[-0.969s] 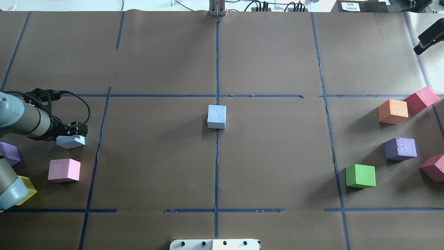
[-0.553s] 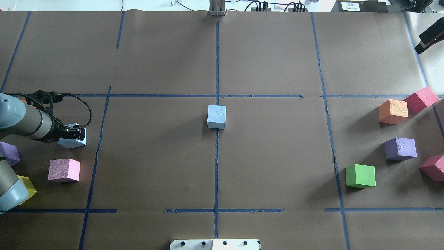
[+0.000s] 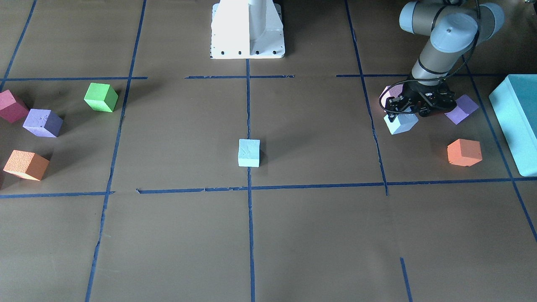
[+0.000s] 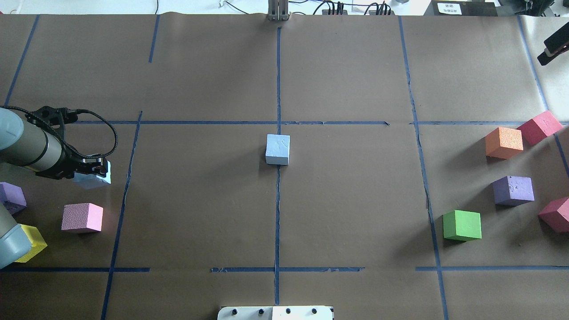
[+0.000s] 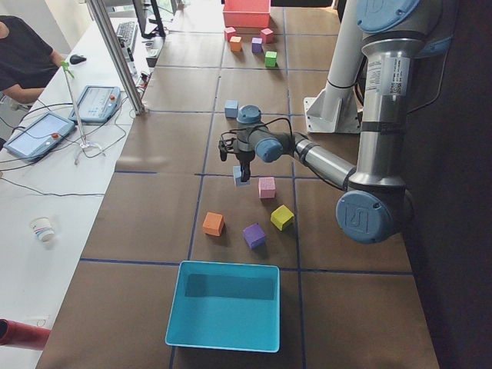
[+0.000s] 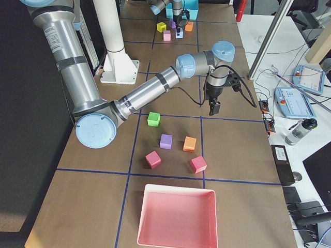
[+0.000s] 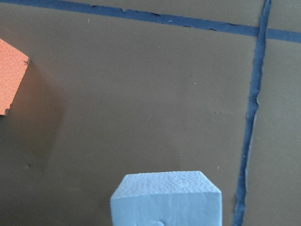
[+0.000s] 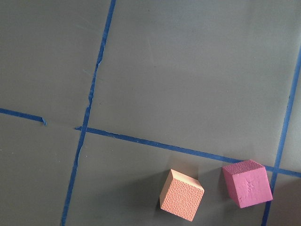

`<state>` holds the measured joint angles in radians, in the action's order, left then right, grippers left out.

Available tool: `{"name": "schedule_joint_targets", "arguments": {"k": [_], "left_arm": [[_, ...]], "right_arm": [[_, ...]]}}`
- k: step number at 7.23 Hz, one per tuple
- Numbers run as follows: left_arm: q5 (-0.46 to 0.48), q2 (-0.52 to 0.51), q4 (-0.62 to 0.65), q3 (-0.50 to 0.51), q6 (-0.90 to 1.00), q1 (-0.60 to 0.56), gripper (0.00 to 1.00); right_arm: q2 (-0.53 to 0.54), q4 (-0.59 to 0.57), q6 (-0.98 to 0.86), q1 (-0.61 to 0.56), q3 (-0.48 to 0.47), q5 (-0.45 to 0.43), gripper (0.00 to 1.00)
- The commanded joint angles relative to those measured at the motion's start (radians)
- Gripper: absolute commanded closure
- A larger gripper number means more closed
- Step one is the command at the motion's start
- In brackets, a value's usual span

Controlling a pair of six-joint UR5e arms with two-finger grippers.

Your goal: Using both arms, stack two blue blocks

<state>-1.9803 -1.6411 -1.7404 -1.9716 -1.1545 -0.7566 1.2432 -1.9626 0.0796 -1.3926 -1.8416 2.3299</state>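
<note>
One pale blue block lies on the centre tape line; it also shows in the front view. My left gripper is shut on the second blue block at the table's left side. The front view shows this gripper over the block, and the left wrist view shows the block at the bottom edge. My right gripper hangs high near the table's far right edge. Only its dark tip shows overhead, and I cannot tell how its jaws stand.
A pink cube, a purple cube, a yellow cube and an orange cube lie around the left gripper. A large teal box stands beyond them. On the right lie orange, red, purple and green cubes.
The left gripper has moved slightly up and closed on the blue block. The right gripper's tip has shifted a little toward the right edge.
</note>
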Motion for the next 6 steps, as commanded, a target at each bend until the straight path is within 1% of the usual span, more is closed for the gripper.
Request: {"name": "schedule_joint_targets", "arguments": {"k": [1, 2, 3, 4, 5, 6], "left_arm": [[-0.005, -0.264, 0.376, -0.067, 0.062, -0.004, 1.0], [-0.003, -0.383, 0.468, -0.052, 0.062, 0.0, 1.0], [-0.005, -0.444, 0.47, -0.017, 0.064, 0.011, 1.0], [-0.008, -0.535, 0.469, 0.053, 0.064, 0.016, 1.0], [-0.009, -0.646, 0.467, 0.15, 0.065, 0.019, 1.0], [-0.011, -0.733, 0.464, 0.231, 0.065, 0.029, 1.0]], "right_arm": [[0.03, 0.001, 0.011, -0.01, 0.005, 0.002, 0.0], [0.101, 0.005, -0.001, -0.025, -0.001, 0.008, 0.0], [0.17, 0.096, 0.003, -0.031, -0.001, 0.009, 0.0], [0.259, 0.199, 0.003, -0.036, -0.001, 0.017, 0.0], [0.333, 0.282, 0.006, -0.049, 0.001, 0.023, 0.0], [0.35, 0.293, 0.008, -0.072, 0.002, 0.049, 0.0]]}}
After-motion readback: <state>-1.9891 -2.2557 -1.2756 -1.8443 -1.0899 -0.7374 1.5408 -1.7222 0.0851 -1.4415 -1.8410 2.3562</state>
